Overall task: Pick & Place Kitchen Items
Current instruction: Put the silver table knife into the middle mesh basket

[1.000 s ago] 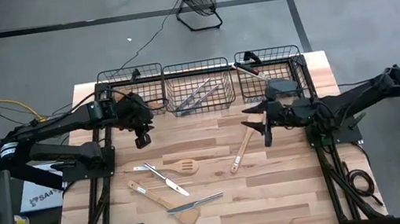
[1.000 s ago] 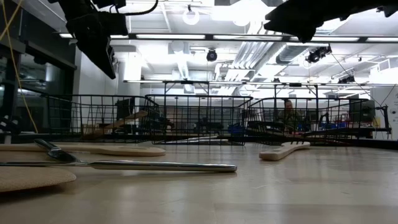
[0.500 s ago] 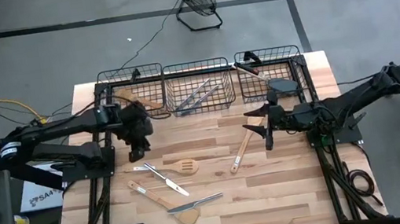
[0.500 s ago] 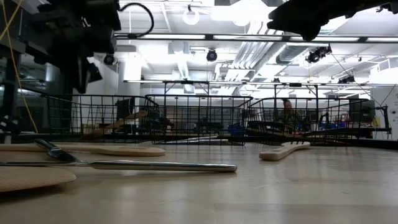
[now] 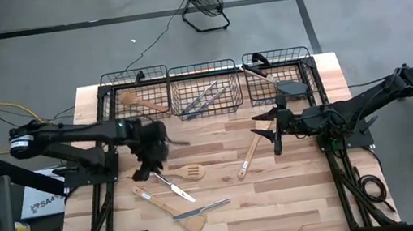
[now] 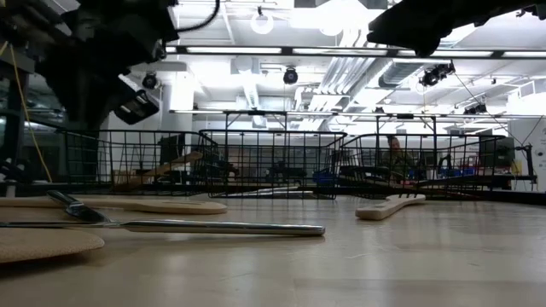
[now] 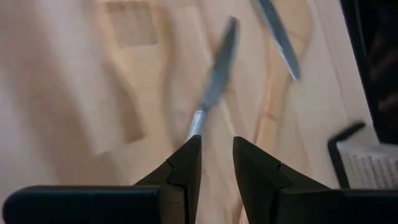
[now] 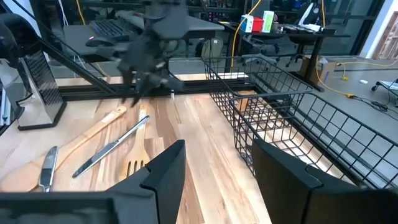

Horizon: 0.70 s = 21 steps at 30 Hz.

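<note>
silver knife (image 5: 166,182), diagonal on table (image 5: 286,210)

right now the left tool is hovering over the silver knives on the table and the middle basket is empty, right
Not quite: the middle basket is not empty. The high view shows metal utensils lying in it. The rest holds: the left tool hovers over the silver knives on the table, holding nothing.

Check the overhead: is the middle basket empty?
No. The high view shows metal utensils lying inside the middle basket.
</note>
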Each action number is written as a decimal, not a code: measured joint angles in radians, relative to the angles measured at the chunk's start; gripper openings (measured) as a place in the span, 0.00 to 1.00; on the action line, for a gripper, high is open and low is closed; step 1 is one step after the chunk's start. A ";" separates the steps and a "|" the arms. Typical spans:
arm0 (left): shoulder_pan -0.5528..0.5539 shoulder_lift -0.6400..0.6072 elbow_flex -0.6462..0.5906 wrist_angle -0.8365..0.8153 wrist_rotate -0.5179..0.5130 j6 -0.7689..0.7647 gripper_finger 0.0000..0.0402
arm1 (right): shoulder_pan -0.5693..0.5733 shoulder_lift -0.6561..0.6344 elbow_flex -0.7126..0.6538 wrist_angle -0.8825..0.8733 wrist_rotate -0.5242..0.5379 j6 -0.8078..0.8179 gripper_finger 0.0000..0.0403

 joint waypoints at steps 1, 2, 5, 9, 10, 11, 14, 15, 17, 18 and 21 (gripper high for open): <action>-0.031 0.018 0.000 0.018 0.001 0.014 0.23 | 0.000 0.000 0.000 0.000 0.000 0.000 0.44; -0.058 0.031 0.000 0.035 -0.003 0.018 0.23 | 0.000 0.000 0.000 0.000 0.000 0.000 0.44; -0.130 0.067 0.000 0.053 -0.083 0.022 0.23 | 0.000 0.000 0.000 -0.002 0.000 0.001 0.44; -0.209 0.099 0.000 0.061 -0.257 0.053 0.23 | 0.000 0.000 0.000 -0.005 0.000 0.023 0.44; -0.226 0.104 0.000 0.063 -0.289 0.070 0.23 | 0.000 0.000 0.000 -0.007 0.000 0.023 0.44; -0.241 0.108 0.000 0.064 -0.316 0.089 0.23 | 0.001 0.000 0.000 -0.010 0.000 0.024 0.44; -0.278 0.113 0.000 0.078 -0.356 0.127 0.28 | 0.001 0.000 0.000 -0.013 0.000 0.027 0.44; -0.289 0.114 0.000 0.078 -0.362 0.129 0.30 | 0.001 0.000 0.000 -0.013 0.000 0.027 0.44; -0.312 0.114 0.000 0.081 -0.368 0.130 0.36 | 0.001 0.000 0.000 -0.014 0.000 0.027 0.44; -0.323 0.116 0.000 0.088 -0.370 0.130 0.39 | 0.001 0.000 0.000 -0.015 0.000 0.027 0.44; -0.362 0.123 0.000 0.099 -0.421 0.130 0.45 | 0.001 0.000 0.000 -0.018 0.000 0.027 0.44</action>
